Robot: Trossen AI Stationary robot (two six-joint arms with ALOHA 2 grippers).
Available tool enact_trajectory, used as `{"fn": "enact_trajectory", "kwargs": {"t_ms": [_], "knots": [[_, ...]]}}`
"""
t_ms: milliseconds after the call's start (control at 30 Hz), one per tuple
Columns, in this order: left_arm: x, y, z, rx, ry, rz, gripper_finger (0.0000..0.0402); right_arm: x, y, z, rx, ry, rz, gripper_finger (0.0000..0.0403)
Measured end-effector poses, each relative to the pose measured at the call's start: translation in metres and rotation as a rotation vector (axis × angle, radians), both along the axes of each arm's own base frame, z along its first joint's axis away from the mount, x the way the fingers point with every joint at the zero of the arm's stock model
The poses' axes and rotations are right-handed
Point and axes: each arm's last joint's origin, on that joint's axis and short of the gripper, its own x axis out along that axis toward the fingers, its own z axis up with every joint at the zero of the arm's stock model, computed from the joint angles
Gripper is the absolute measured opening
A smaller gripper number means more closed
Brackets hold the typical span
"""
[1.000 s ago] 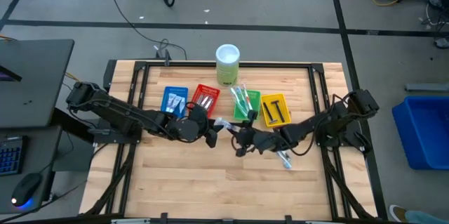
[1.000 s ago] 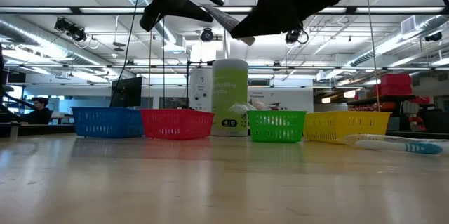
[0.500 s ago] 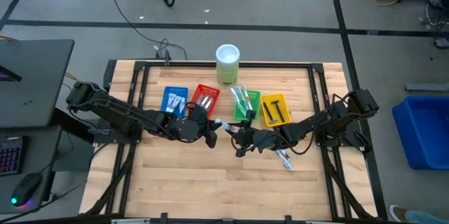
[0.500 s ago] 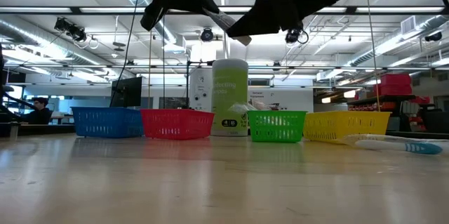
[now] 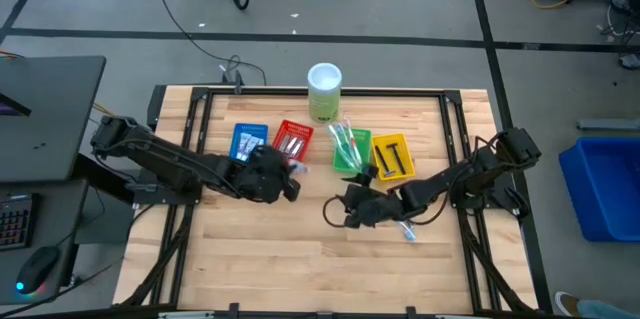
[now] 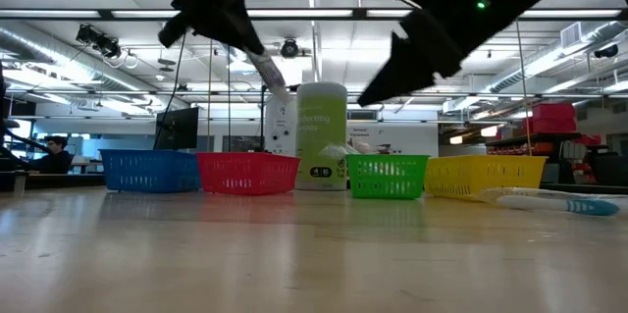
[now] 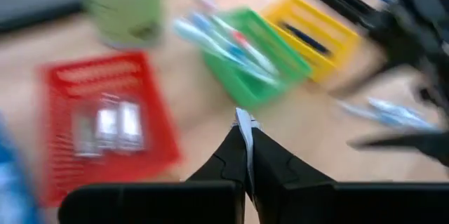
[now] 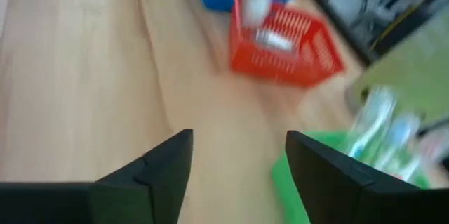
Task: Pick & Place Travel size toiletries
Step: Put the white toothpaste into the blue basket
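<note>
Sorting in progress, seen from above and from table height. Four trays stand in a row near the table's [image 5: 250,249] far edge: the blue tray [image 5: 249,141] holds small white tubes, the red tray holds small silvery metal items, the green tray [image 5: 350,149] holds several toothbrushes, and the yellow tray [image 5: 392,155] holds dark razor-like sticks; a pale green cylinder [image 5: 324,91] stands behind them. The left gripper [image 5: 291,173] hangs above the table just in front of the red tray, its jaws pressed together on a thin white item [image 7: 243,122], apparently a small tube, though its kind cannot be told for certain. The right gripper [image 5: 335,211] hovers mid-table with its fingers [image 8: 163,164] spread wide and nothing between them. One toothbrush [image 6: 549,201] lies loose on the boards near the right arm, in front of the yellow tray. Judged from this layout, most items are already sorted; the held item and the loose toothbrush remain to be placed.
</note>
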Motion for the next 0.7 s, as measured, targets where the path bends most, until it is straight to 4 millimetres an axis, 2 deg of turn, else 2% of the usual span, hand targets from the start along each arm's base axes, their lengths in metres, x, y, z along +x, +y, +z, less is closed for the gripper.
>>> {"fn": "enact_trajectory", "kwargs": {"t_ms": [200,300,467,700], "knots": [[-0.033,0.014,0.025,0.139,-0.033,0.182,0.0019,-0.008,0.007,-0.005,0.056,0.029,-0.036,0.0252],[-0.052,0.022,0.028,0.192,-0.008,0.274,0.0018,-0.008,0.009,-0.005,0.068,0.015,-0.039,0.0250],[-0.070,0.036,0.015,0.172,0.096,0.443,0.0012,-0.007,0.007,-0.005,0.068,0.015,-0.045,0.0236],[-0.060,0.054,-0.017,0.146,0.268,0.621,0.0020,-0.006,0.005,-0.005,0.090,0.005,-0.051,0.0222]]}}
